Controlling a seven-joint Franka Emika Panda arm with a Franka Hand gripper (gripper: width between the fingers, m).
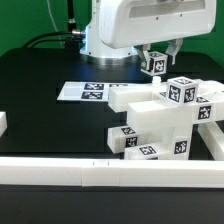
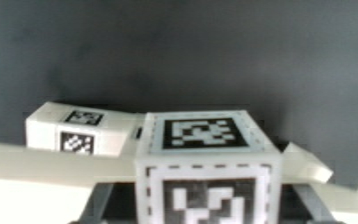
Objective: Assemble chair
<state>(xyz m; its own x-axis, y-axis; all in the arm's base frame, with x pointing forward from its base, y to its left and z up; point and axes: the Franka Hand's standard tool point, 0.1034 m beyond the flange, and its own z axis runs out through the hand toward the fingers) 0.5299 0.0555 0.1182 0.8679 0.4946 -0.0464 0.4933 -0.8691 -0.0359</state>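
The partly joined chair [image 1: 160, 120] stands on the black table at the exterior view's right: stacked chunky white blocks with marker tags on several faces. My gripper [image 1: 160, 55] hangs just above its far upper part and is shut on a small white cube with tags. In the wrist view the cube [image 2: 202, 140] fills the middle, with dark fingers [image 2: 114, 203] on both sides of it; the gripper [image 2: 202, 205] grips it tight. Behind the cube lies another tagged white chair piece [image 2: 73, 130]. The cube's lower end hangs just above a small white peg on the chair.
The marker board [image 1: 85, 91] lies flat on the table at the exterior view's left of the chair. Long low white border rails run along the front [image 1: 100, 172], the right side [image 1: 214, 137] and the left edge [image 1: 2, 122]. The arm's white body [image 1: 125, 25] hangs over the back.
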